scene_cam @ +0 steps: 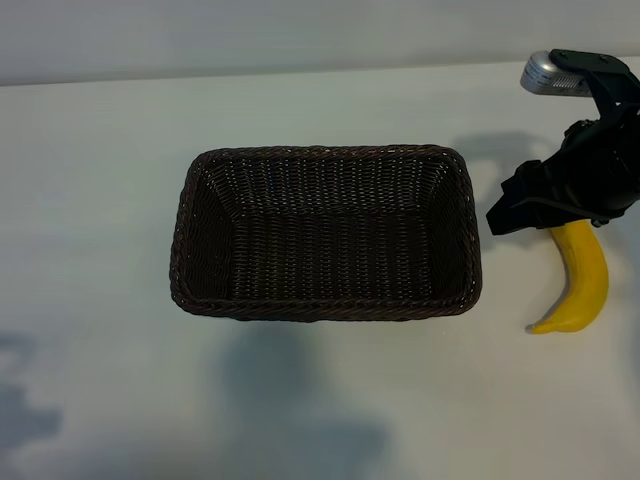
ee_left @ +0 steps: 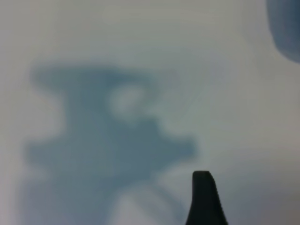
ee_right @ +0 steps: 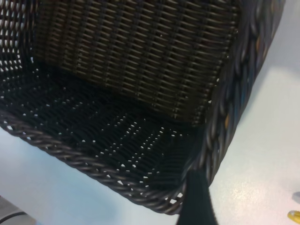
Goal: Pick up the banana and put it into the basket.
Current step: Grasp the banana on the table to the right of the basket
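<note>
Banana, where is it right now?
In the exterior view the banana lies on the white table, right of the basket, partly under the right gripper.

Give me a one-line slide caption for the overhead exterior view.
Empty wicker basket mid-table, the banana lying outside to its right, partly under the right arm's tool.

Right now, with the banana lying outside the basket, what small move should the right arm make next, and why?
Probably lower the right gripper onto the banana and close. The banana lies on the table, apart from the basket, which holds nothing. The open gripper hangs just over the banana's upper end, holding nothing. The left arm is out of the exterior view.
</note>
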`<state>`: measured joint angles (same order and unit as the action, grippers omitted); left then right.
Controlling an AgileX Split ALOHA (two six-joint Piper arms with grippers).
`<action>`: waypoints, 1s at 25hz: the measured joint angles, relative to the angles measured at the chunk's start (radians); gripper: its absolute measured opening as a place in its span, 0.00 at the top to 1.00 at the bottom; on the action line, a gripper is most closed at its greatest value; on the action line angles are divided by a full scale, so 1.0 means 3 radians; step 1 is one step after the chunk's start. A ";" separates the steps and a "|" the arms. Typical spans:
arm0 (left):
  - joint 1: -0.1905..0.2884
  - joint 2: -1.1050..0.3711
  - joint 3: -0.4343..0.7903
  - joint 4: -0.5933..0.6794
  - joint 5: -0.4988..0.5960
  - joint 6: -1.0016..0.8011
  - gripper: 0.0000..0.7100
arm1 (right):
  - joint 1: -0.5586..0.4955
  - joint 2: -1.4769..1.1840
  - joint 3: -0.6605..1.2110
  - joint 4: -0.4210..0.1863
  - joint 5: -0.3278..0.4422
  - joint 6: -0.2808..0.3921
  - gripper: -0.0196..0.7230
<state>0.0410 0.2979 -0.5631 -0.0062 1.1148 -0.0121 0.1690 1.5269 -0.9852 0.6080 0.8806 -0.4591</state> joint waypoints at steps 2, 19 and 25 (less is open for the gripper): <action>0.0000 -0.0136 0.0090 0.0000 -0.0039 0.0003 0.29 | 0.0000 0.0000 0.0000 0.0000 0.0000 0.0000 0.25; 0.0000 -0.0339 0.0205 -0.0005 -0.0213 0.0003 0.29 | 0.0000 0.0000 0.0000 -0.0244 0.0038 0.0300 0.25; 0.0000 -0.0789 0.0205 -0.0005 -0.0210 0.0003 0.29 | 0.0000 0.0000 -0.0031 -0.0579 0.0038 0.0582 0.25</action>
<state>0.0410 0.0611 -0.5015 -0.0077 1.0518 -0.0113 0.1690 1.5269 -0.9945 0.4344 0.8920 -0.2844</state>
